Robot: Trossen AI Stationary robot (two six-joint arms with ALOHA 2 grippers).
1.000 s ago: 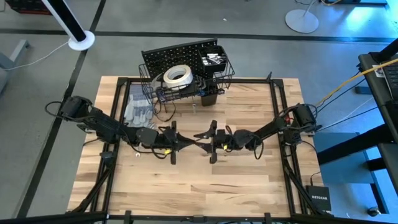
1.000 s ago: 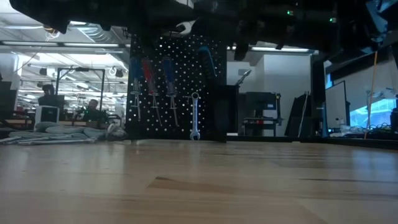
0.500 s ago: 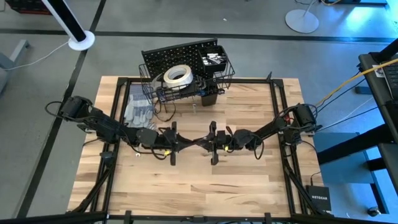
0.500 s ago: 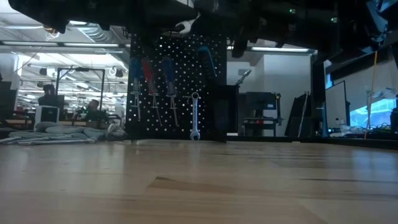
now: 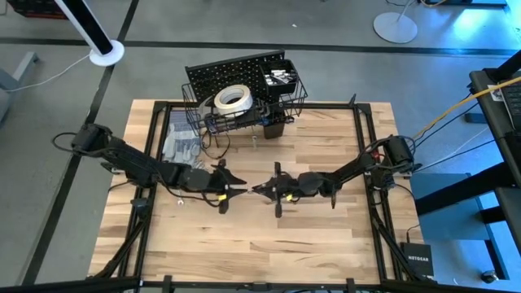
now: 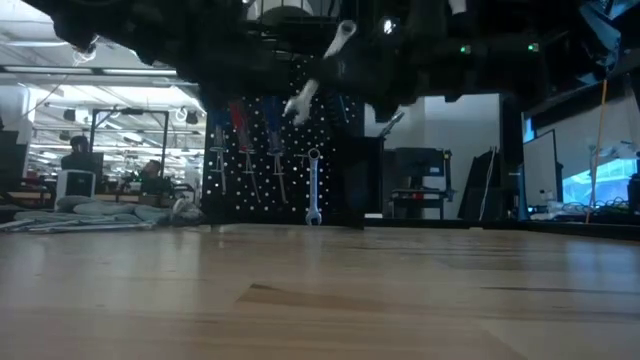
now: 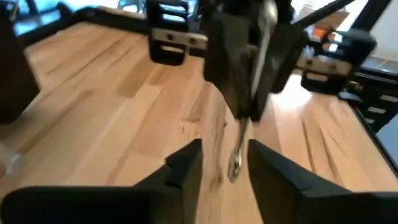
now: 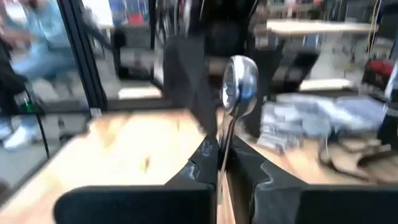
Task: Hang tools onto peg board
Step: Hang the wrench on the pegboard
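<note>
Halfway, by the look of it, through passing one tool from arm to arm above the middle of the pale wooden table.

Leaving the grey fabric gloves alone on the left, near the back of the table. Reaching in from that side with the left gripper, fingers parted and released, standing either side of the slim silver metal wrench without pinching it. Holding that wrench in the air well above the boards, tilted, in front of the board in the low view. Clenching it from the right with the right gripper, jaws pressed on the shank just below the ring end.

Waiting at the back edge: the black upright perforated peg board, already carrying another silver wrench and red- and blue-handled screwdrivers, with the white tape roll lying in its black wire basket.

Next, probably: closing the left gripper on the wrench again and opening the right, then carrying the wrench to the board, lining its ring end up with a free peg and lowering it on before letting go. Watching for a slip, given the narrow grip on a thin shank.
</note>
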